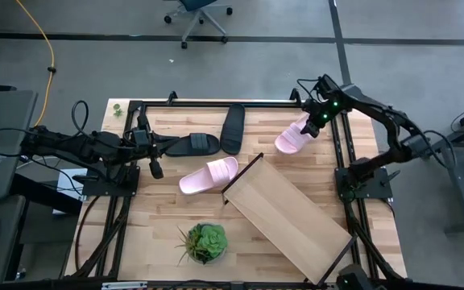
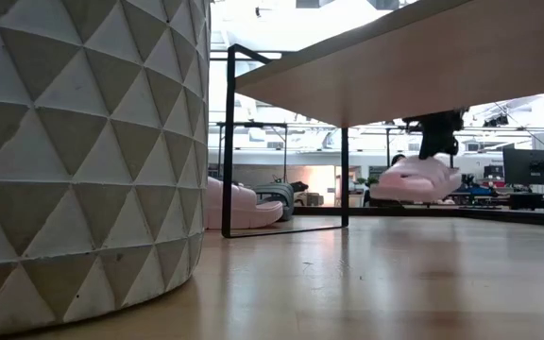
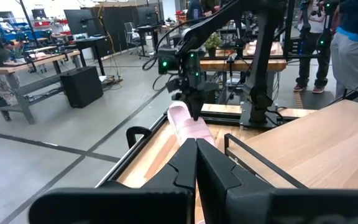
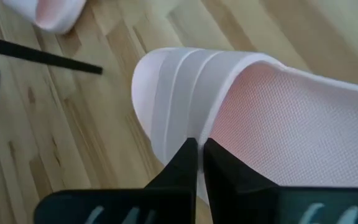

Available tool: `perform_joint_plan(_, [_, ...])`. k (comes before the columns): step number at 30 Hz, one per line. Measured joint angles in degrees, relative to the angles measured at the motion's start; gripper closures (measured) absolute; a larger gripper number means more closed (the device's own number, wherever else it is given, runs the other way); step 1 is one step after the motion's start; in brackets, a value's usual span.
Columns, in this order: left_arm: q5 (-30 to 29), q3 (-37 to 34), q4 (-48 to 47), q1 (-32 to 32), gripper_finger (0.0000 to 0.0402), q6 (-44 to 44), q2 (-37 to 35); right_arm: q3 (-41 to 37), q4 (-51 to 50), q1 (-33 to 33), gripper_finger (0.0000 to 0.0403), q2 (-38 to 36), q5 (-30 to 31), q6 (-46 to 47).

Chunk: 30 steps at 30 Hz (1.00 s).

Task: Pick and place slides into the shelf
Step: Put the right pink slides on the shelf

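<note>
Right gripper (image 1: 312, 122) is clamped on a pink slide (image 1: 293, 138), lifted off the table, presumably to clear the shelf (image 1: 292, 219) rim nearby. Left gripper (image 1: 156, 167) shut, empty.

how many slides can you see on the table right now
4. Two black slides lie at the back; one pink slide lies mid-table beside the shelf; the other pink slide is lifted by the right gripper.

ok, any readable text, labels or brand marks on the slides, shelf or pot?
None readable in any view.
Pink slide held in the right gripper: plain ribbed strap, no mark.
Shelf: bare wood.
Pot: triangle relief only.
Background monitors: too blurred to read.
</note>
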Motion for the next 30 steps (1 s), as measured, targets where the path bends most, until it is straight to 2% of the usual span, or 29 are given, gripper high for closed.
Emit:
perform_joint_plan(11, [0.0,0.0,-0.2,0.0,0.0401,0.0,0.0,0.0,0.1,0.0,0.0403,-11.6,-0.4,6.3])
perform_joint_plan(23, [0.0,0.0,-0.7,0.0,0.0401,0.0,0.0,0.1,-0.2,0.0,0.0403,-23.9,-3.1,13.7])
perform_joint_plan(30, [0.0,0.0,-1.8,0.0,0.0401,0.0,0.0,2.3,-4.1,0.0,0.0403,-28.6,-6.3,15.4])
